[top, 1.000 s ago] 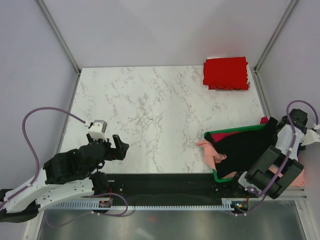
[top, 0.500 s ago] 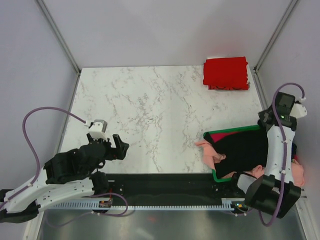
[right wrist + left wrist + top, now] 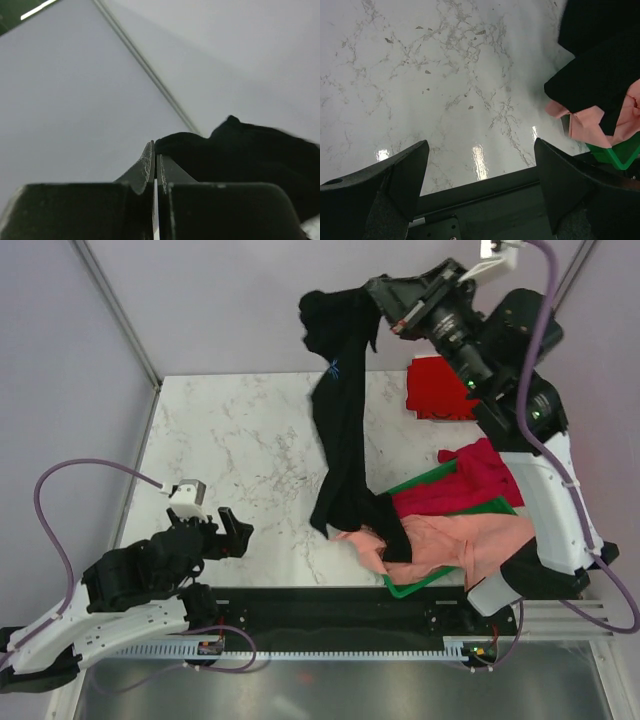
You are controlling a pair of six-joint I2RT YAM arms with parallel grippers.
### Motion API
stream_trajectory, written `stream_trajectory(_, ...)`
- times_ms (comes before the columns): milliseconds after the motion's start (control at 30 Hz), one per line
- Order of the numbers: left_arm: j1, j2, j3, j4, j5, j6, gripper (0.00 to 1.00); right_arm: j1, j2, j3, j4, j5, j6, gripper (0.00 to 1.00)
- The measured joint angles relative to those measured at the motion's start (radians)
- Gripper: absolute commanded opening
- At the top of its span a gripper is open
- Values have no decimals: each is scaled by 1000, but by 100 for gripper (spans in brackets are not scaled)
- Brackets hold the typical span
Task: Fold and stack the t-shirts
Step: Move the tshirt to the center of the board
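Note:
My right gripper (image 3: 378, 292) is raised high over the far table edge, shut on the black t-shirt (image 3: 342, 420), which hangs down in a long strip to the green bin. In the right wrist view the fingertips (image 3: 155, 150) pinch black cloth (image 3: 240, 155). The salmon-pink t-shirt (image 3: 440, 540) and the magenta t-shirt (image 3: 470, 475) spill over the bin. The bright red t-shirt (image 3: 450, 388) lies folded at the far right corner. My left gripper (image 3: 232, 532) is open and empty, raised over the near left of the table (image 3: 445, 75); black cloth (image 3: 600, 60) and pink cloth (image 3: 590, 127) show at its right.
The green bin (image 3: 415, 585) sits at the near right, partly covered by cloth. A black rail (image 3: 330, 602) runs along the near table edge. Grey walls with metal posts (image 3: 120, 315) close in the table on three sides.
My right arm has swung up and away from the bin, lifting the black t-shirt high over the table. The pink and magenta shirts were dragged outward. The left arm has barely moved.

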Motion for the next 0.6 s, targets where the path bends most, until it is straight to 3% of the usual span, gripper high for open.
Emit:
stream_trajectory(100, 2, -3, 0, 0, 0, 0, 93, -23, -87, -27, 48, 69, -51, 0)
stream_trajectory(300, 2, -1, 0, 0, 0, 0, 93, -30, -266, -402, 127, 274, -82, 0)
stream_trajectory(467, 3, 44, 0, 15, 19, 14, 92, -30, -220, -710, 104, 410, -58, 0)
stream_trajectory(600, 5, 258, 3, 69, 103, 31, 89, -30, -105, -843, 23, 423, -52, 0)
